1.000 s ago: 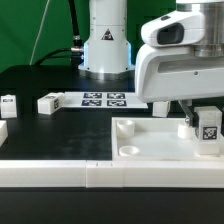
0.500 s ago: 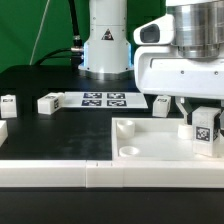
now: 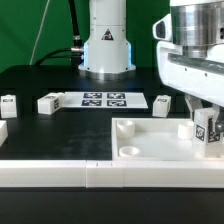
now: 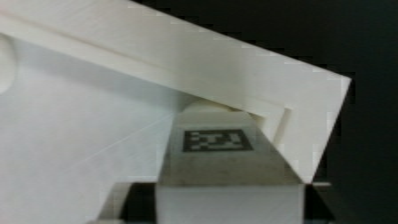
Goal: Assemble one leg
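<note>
My gripper (image 3: 205, 126) is shut on a leg (image 3: 208, 131), a small white block with a black-and-white tag. It holds the leg upright at the near right corner of the large white recessed panel (image 3: 150, 143). In the wrist view the leg (image 4: 221, 150) fills the space between the dark fingers (image 4: 139, 202) of the gripper (image 4: 222, 206) and stands in the panel's inner corner (image 4: 267, 75). Whether its lower end touches the panel floor is hidden.
Two more white blocks (image 3: 10, 105) (image 3: 48, 102) lie on the black table at the exterior view's left, and another (image 3: 162, 103) lies behind the panel. The marker board (image 3: 105, 99) lies before the robot base. A white rail (image 3: 60, 172) runs along the front.
The wrist has turned. The held leg has stayed at the panel's near right corner.
</note>
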Robot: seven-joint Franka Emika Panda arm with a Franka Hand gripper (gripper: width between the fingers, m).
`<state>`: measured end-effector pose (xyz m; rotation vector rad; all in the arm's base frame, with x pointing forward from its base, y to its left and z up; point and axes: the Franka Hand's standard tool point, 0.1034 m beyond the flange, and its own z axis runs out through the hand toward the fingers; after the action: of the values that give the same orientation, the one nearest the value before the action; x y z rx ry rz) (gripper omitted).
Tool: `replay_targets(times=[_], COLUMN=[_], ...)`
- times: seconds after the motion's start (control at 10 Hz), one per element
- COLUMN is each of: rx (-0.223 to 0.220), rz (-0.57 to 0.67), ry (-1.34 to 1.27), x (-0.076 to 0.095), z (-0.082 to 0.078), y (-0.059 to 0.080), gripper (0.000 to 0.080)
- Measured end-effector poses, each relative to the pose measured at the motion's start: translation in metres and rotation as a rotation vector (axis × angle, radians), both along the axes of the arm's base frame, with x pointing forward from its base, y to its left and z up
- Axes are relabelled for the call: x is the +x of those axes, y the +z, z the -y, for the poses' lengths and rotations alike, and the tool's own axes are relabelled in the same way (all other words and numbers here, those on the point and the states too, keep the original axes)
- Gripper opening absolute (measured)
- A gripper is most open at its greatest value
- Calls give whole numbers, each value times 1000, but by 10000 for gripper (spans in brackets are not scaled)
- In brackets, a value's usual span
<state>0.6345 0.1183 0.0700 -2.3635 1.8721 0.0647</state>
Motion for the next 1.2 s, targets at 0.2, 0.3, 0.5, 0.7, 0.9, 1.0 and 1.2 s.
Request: replay_targets(times=[0.2, 0.3, 0.5, 0.7, 0.9, 1.0, 1.2], rx=[14, 21, 22, 19, 13, 14, 5], rz=[-16, -21, -22, -14, -11, -8, 12], ry=[-143, -179, -182, -122, 44, 160, 409], x=[0, 0, 0, 1, 0, 1, 1], z=[0, 0, 0, 0, -1, -3, -6], y=[0, 0, 0, 0, 2, 4, 5], gripper=[291, 292, 292, 473, 588, 639, 646])
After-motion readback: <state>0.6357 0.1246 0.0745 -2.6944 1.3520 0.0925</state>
